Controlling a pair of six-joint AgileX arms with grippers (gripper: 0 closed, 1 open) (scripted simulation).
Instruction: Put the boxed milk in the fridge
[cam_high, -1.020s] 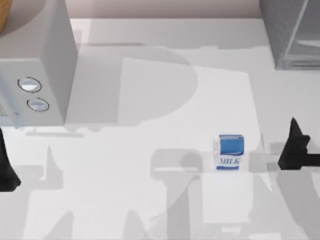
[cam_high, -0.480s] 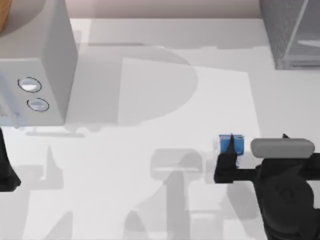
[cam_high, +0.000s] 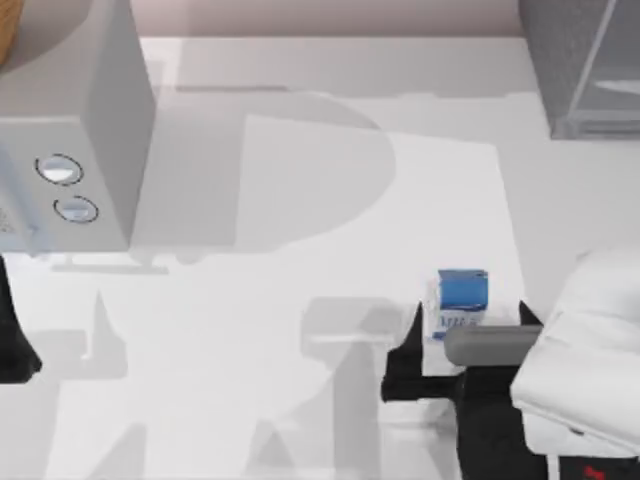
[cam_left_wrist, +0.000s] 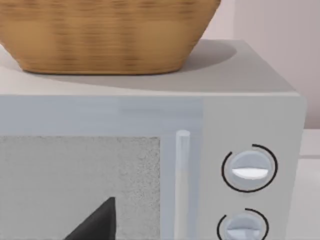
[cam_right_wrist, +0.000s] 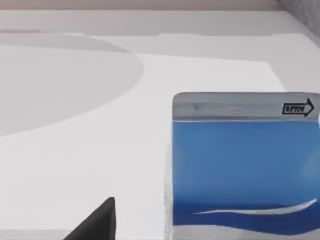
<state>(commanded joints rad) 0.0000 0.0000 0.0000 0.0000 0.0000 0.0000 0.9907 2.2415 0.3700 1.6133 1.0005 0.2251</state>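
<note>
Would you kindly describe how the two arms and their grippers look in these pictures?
The right arm has a glossy white shell with a small red mark low down, a grey cylinder across its wrist, and a black right gripper with pointed, wedge-shaped fingers. The left gripper, at the table's left edge, is plain black too.

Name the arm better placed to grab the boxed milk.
Right. Its pincer sits open just in front of the boxed milk, fingers spread to either side, while the left pincer is parked at the table's left edge.

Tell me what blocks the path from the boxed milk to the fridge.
Nothing visible: bare table lies between the boxed milk and the fridge at the top view's far right. The right tool straddles the carton.
</note>
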